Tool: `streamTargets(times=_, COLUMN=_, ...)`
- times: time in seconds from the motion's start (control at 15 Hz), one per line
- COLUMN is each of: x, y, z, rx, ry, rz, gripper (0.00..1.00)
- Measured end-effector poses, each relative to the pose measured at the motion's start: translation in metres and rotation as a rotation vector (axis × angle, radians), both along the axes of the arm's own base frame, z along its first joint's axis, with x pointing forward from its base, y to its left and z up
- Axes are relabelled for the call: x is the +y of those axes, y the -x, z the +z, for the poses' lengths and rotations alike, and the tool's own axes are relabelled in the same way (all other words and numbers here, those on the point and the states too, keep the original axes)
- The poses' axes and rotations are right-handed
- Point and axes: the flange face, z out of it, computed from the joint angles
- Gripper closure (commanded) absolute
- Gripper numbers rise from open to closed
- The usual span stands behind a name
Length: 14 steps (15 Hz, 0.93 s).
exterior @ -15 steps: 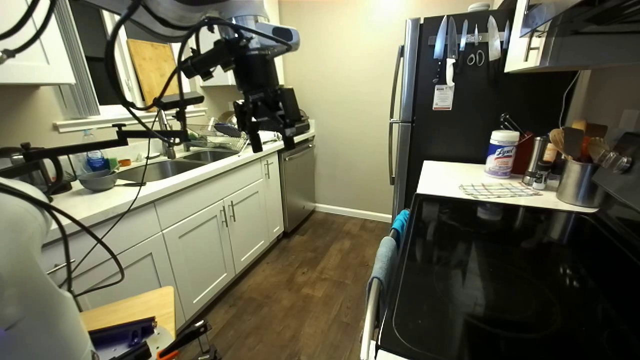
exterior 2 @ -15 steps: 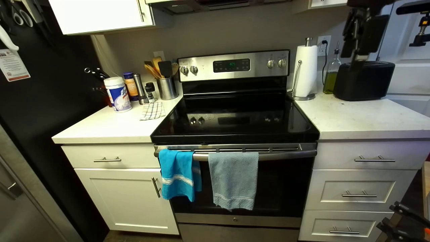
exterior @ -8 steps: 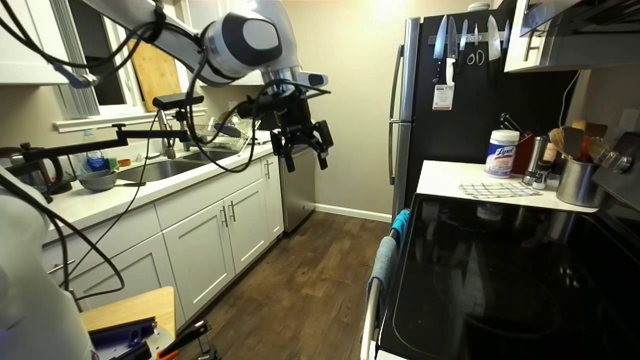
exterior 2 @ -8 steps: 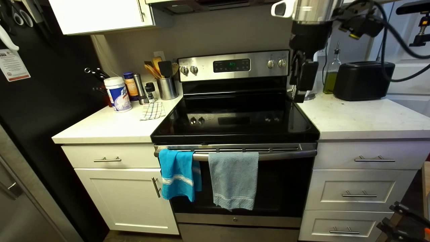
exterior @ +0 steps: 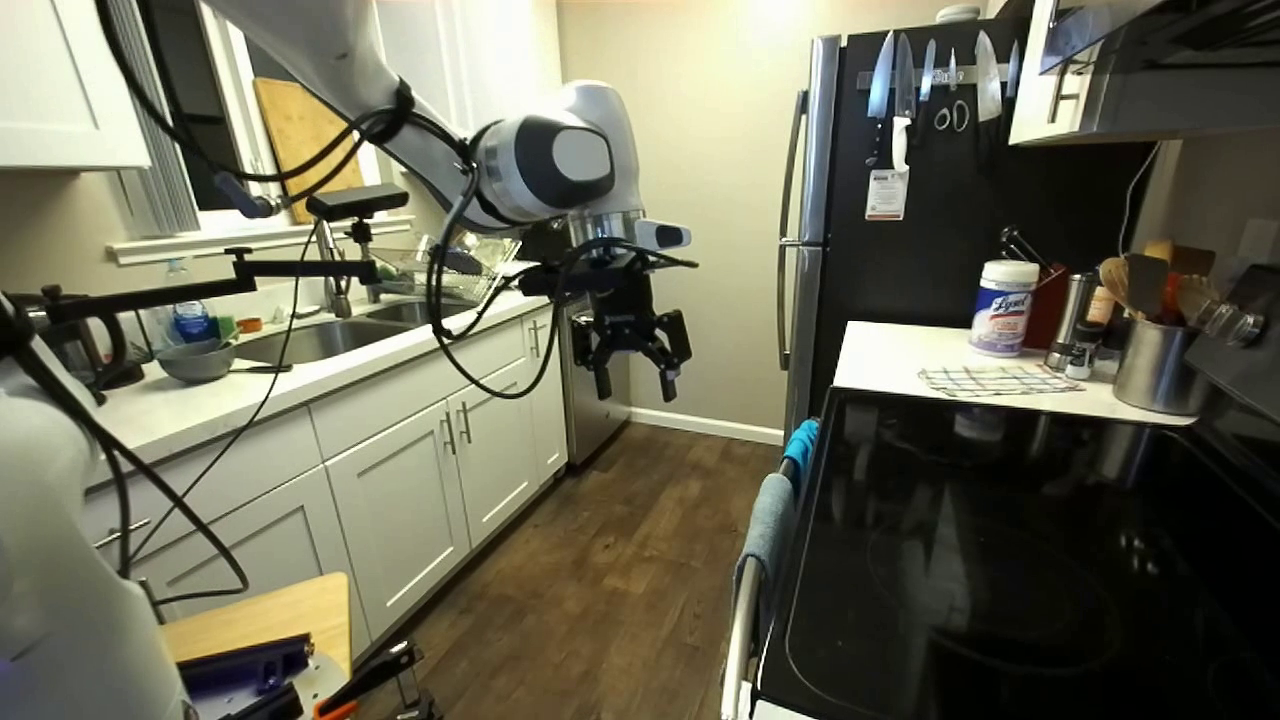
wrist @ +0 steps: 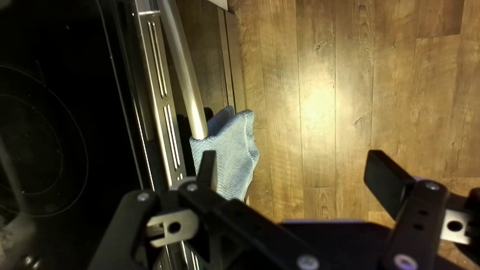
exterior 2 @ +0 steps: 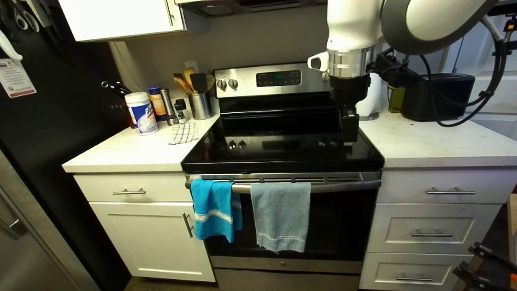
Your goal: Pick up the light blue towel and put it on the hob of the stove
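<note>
The gripper (exterior: 636, 387) is spread wide, nothing grasped yet, the light blue towel (exterior 2: 280, 216) still to be lifted onto the hob (exterior: 985, 570)!

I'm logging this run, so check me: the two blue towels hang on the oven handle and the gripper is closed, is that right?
Not quite: the gripper is open, not closed; the wrist view shows its fingers spread wide apart. The light blue towel and the bright blue towel do hang on the oven handle.
</note>
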Motion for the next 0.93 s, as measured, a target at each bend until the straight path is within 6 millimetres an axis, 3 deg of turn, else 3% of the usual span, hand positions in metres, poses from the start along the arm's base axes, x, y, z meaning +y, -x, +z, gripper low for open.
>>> streamTargets(times=0.33, x=-0.007, y=-0.017, z=-0.026, rx=0.044, ry=0.000, rz=-0.020, gripper=0.00)
streamTargets(times=0.93, x=-0.005, y=-0.020, z=-0.027, rx=0.044, ry=-0.001, rz=-0.021, gripper=0.00)
